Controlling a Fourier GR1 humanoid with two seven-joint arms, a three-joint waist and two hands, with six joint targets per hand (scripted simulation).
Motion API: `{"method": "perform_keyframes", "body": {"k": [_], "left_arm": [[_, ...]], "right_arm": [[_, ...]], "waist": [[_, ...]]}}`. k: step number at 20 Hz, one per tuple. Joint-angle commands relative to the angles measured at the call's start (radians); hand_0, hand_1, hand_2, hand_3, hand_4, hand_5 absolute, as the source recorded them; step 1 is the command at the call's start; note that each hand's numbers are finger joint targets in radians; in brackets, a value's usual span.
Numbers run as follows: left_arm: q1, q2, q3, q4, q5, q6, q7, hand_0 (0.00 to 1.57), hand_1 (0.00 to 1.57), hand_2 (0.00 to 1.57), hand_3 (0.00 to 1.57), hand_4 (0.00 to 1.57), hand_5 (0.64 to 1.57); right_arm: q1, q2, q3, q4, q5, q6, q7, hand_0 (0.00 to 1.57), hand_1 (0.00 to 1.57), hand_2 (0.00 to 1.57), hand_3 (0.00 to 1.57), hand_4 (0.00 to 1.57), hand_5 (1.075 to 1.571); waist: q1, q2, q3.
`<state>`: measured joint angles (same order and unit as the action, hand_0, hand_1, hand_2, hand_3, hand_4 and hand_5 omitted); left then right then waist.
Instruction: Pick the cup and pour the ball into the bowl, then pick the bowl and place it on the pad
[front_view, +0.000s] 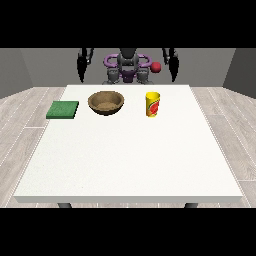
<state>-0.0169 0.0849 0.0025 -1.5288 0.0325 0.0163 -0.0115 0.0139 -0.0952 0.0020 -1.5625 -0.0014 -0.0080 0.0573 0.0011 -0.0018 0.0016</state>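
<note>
Big white counter (125, 160), with three things near the far edge. Green pad (63, 109) at the view's left, flat. Brown bowl (106, 102) just beside it, standing apart. Yellow cup (153, 104) to the right of the bowl, upright, well clear. Red ball (156, 67) maybe up by the robot's chest, hard to tell. Robot hand at the view's left (81, 67) and robot hand at the view's right (174, 66) hanging behind the counter, holding nothing; fingers too small to tell apart or together.
</note>
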Motion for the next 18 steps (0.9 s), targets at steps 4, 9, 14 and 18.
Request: {"method": "perform_keyframes", "body": {"k": [4,9,14,18], "left_arm": [[-0.018,0.040,0.008,-0.088,0.003,-0.005,0.074,0.00,0.00,0.00,0.00,0.00,1.470],[0.119,-0.081,-0.175,-0.105,-0.029,0.146,-0.143,0.00,0.00,0.00,0.00,0.00,1.471],[0.090,-0.084,-0.179,-0.063,-0.011,0.158,-0.273,0.00,0.00,0.00,0.00,0.00,1.476],[0.009,-0.084,-0.177,-0.012,-0.021,0.206,-0.305,0.00,0.00,0.00,0.00,0.00,1.464]], "right_arm": [[-0.023,-0.038,-0.011,-0.097,-0.008,0.008,0.067,0.00,0.00,0.00,0.00,0.12,1.563],[0.126,-0.073,-0.164,0.054,-0.204,0.177,-0.241,0.00,0.00,0.00,0.00,0.08,1.566],[0.093,-0.052,-0.174,0.191,-0.167,0.227,-0.451,0.00,0.00,0.00,0.00,0.08,1.562],[-0.008,-0.075,-0.204,0.294,-0.182,0.265,-0.496,0.00,0.00,0.00,0.00,0.00,1.559]], "waist": [[0.000,-0.237,-0.0008],[0.007,-0.153,0.0002],[0.013,-0.029,-0.0013],[0.016,0.029,-0.0013]]}}
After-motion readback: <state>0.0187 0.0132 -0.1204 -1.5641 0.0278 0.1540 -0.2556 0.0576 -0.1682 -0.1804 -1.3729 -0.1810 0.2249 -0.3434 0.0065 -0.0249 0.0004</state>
